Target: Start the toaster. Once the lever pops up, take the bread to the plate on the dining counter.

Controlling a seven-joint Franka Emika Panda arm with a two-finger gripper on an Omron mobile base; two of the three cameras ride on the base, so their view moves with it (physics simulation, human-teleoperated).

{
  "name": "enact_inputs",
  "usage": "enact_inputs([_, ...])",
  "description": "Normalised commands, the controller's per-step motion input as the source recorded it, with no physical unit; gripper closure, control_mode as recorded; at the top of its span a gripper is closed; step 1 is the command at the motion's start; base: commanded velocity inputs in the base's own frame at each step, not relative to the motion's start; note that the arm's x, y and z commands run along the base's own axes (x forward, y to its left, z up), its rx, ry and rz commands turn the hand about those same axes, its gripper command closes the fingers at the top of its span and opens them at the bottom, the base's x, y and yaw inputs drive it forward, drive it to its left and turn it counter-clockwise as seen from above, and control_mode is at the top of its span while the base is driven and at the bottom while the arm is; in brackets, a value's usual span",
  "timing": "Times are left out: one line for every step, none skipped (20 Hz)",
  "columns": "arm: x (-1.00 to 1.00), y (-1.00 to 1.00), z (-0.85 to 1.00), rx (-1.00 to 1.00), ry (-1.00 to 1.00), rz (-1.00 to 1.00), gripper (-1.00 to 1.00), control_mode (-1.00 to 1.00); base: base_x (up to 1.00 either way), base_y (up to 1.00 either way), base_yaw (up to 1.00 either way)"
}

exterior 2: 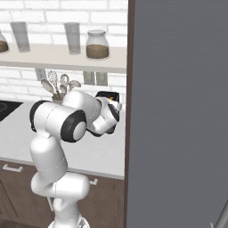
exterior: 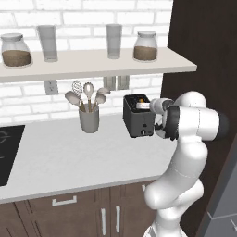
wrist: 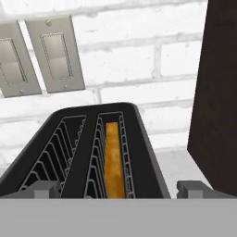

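Observation:
The black two-slot toaster [exterior: 137,116] stands on the pale worktop near the wall, beside a dark tall cabinet. In the hand view I look down into the toaster [wrist: 83,152], where the bread [wrist: 115,159] sits deep in the right-hand slot, its tan edge up. My gripper [wrist: 119,190] hovers just above the toaster's near end, open, with one fingertip [wrist: 44,189] at either side and nothing between them. From the left base the gripper [exterior: 143,106] is level with the toaster's top. From the right base the toaster [exterior 2: 108,95] is mostly hidden behind my arm. The plate and the dining counter are out of view.
A grey utensil crock [exterior: 89,118] stands left of the toaster, and a black cooktop [exterior: 7,152] lies at the far left. A shelf [exterior: 92,62] with jars and glasses runs overhead. The dark cabinet [exterior: 203,55] walls the right side. Switch plates [wrist: 55,55] sit on the brick wall.

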Motion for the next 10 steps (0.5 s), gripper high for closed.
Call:
enact_inputs([0.07,0.09,0.0,-0.02,0.0,0.0,-1.0,-1.0,0.0,0.0,0.0])
enact_inputs([0.04,0.08,0.0,-0.03,0.0,0.0,-1.0,-1.0,0.0,0.0,0.0])
enact_inputs([0.03,0.1,0.0,-0.04,0.0,0.0,-1.0,-1.0,0.0,0.0,0.0])
enact_inputs([0.0,0.11,0.0,-0.05,0.0,0.0,-1.0,-1.0,0.0,0.0,0.0])
enact_inputs([0.01,0.14,0.0,-0.06,0.0,0.0,-1.0,-1.0,0.0,0.0,0.0])
enact_inputs([0.01,0.13,0.0,-0.05,0.0,0.0,-1.0,-1.0,0.0,0.0,0.0])
enact_inputs([0.01,0.06,0.0,-0.04,0.0,0.0,-1.0,-1.0,0.0,0.0,0.0])
enact_inputs([0.0,0.0,0.0,-0.03,0.0,0.0,-1.0,-1.0,0.0,0.0,0.0])
enact_inputs([0.0,0.0,0.0,-0.01,0.0,0.0,-1.0,-1.0,0.0,0.0,0.0])
enact_inputs([0.01,0.0,0.0,0.0,0.0,0.0,-1.0,-1.0,0.0,0.0,0.0])
